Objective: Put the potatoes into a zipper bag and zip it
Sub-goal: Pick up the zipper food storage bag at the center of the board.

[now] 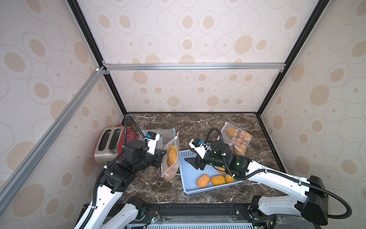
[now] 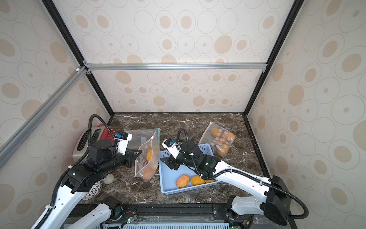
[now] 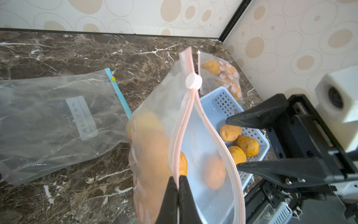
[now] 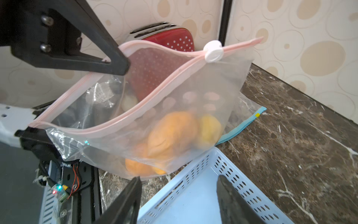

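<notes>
We're looking into a robot test booth dressed as a kitchen. Aluminium frame bars [image 1: 194,66] hold wallpapered panels [image 1: 198,29] on three sides. A dark marble-look countertop [image 1: 198,126] forms the work surface, and a red-and-steel toaster [image 1: 109,142] sits in the corner. Two white robot arms [image 1: 277,176] rise from a black rail [image 1: 190,210] along the front edge.

The zipper bag [image 1: 170,158] is clear, with a pink zipper strip and a white slider [image 3: 193,81]. It hangs upright just beside the blue basket [image 1: 189,176], its mouth open. Several orange-tan potatoes [image 4: 172,133] lie inside it, one more yellow. At least three loose potatoes [image 1: 203,180] lie in the basket.
</notes>
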Controlling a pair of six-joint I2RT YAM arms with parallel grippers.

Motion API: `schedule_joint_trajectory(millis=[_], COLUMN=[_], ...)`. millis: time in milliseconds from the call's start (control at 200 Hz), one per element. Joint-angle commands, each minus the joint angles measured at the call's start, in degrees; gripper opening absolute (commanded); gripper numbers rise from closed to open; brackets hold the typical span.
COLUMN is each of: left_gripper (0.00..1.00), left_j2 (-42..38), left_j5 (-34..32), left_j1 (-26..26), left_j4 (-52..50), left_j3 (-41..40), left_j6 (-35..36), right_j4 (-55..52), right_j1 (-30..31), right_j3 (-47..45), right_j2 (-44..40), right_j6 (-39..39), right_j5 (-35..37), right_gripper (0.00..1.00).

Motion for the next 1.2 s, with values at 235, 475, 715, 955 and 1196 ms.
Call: schedule_joint_trajectory(millis=[235, 475, 715, 955, 1196], left_gripper=[0.00, 0.00, 0.00, 0.00, 0.00], left_j2=[-3.4, -6.2, -5.5, -4.4, -4.0], left_j5=[12.1, 17.8, 18.9, 20.1, 20.9], left_j1=[0.2, 0.0, -0.6, -0.8, -0.8], left_j4=[-3.2, -1.7, -2.2, -2.8, -3.1], left_j3=[-1.2, -2.8, -1.9, -0.4, 0.5], left_j6=[6.9, 9.0, 9.3, 9.3, 9.6], right_j4=[5.1, 2.3, 5.3, 6.3, 6.0], right_j1=[-0.8, -3.1, -7.1, -10.1, -10.0], right_j3=[-3.1, -4.6, -4.6, -4.3, -1.5], right_j2=[-3.6, -4.6, -6.1, -3.7, -0.6], right_j6=[-16.8, -25.7, -25.6, -27.1, -28.5], right_j5=[-8.1, -12.6, -16.4, -24.5, -27.2], right_gripper=[0.63, 0.61, 0.52, 0.56, 0.57])
